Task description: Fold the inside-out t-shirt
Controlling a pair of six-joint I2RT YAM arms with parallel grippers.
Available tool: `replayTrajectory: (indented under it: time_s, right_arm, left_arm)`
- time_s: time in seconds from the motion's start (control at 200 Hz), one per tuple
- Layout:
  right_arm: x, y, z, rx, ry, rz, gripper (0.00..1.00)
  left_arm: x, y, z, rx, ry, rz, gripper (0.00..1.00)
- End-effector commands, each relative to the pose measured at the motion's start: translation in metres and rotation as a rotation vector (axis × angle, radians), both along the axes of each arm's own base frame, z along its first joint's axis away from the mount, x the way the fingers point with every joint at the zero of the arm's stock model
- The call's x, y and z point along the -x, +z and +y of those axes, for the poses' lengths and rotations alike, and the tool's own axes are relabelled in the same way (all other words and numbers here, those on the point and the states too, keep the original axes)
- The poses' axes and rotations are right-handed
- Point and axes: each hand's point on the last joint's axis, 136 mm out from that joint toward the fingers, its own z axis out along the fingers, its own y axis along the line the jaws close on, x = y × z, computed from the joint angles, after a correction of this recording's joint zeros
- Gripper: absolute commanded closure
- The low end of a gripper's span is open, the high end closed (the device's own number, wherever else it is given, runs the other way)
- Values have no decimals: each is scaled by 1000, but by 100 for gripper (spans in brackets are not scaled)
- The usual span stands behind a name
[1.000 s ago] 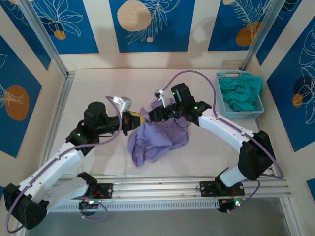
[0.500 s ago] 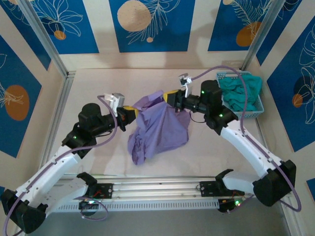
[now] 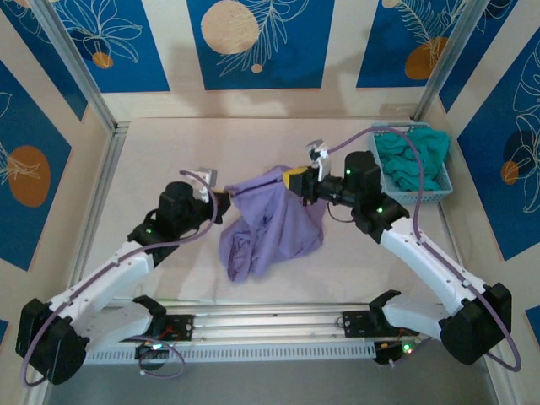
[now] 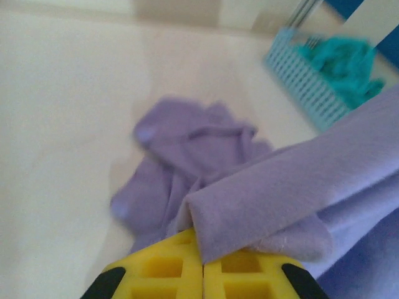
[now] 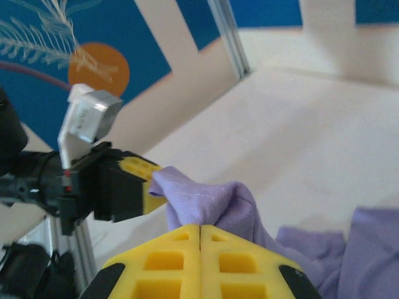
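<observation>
Lavender t-shirt (image 3: 274, 224) is seen mid-table. One edge is lifted and drawn taut roughly left to right, the right end a little farther from the bases. The rest is draped toward the near edge and bunched on the table (image 3: 152, 152). The left end is pinched by the left gripper (image 3: 223, 201), jaws pressed together on cloth; the right end likewise by the right gripper (image 3: 294, 180). A blue basket (image 3: 412, 197) holding a teal garment (image 3: 411, 156) is set far right, apart.

We find the left wrist view blurred, the basket (image 4: 302, 81) partly hidden behind the t-shirt (image 4: 299, 187). From above, markings on the cloth are too small to read.
</observation>
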Motion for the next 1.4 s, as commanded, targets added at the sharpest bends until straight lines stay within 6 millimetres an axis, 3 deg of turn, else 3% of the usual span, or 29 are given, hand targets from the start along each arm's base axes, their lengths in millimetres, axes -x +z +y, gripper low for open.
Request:
replayTrajectory:
  time_s: [0.0, 0.19, 0.405, 0.565, 0.71, 0.815, 0.89, 0.96, 1.03, 1.125, 1.26, 1.395]
  right_arm:
    - [17, -24, 10, 35, 56, 62, 100]
    - [27, -48, 26, 73, 82, 134, 100]
    - [30, -48, 35, 94, 107, 164, 100]
    - [29, -46, 39, 105, 126, 175, 100]
    - [31, -45, 38, 118, 137, 168, 100]
    - [33, -44, 37, 122, 142, 160, 100]
    - [35, -43, 37, 126, 152, 151, 100]
    - [36, -45, 34, 148, 152, 128, 100]
    - [30, -53, 23, 208, 97, 94, 100]
    - [21, -63, 8, 288, 5, 51, 100]
    - [21, -67, -1, 345, -36, -4, 100]
    - [31, -73, -6, 355, -23, -7, 100]
  left_arm:
    - [15, -44, 2, -28, -27, 139, 90]
    - [34, -60, -4, -31, -87, 172, 66]
    - [47, -27, -3, -89, -112, 33, 40]
    - [52, -6, -19, -107, -191, -35, 32]
    - [51, -3, -41, -152, -287, -44, 32]
    - [46, -9, -53, -155, -324, -27, 36]
    - [42, -13, -63, -151, -351, -12, 45]
    - [37, -14, -67, -152, -352, -2, 61]
    - [41, -6, -75, -110, -389, 6, 85]
    - [61, 16, -89, 10, -505, 26, 99]
    - [100, 44, -101, 187, -683, 67, 100]
    - [119, 60, -101, 276, -755, 76, 100]
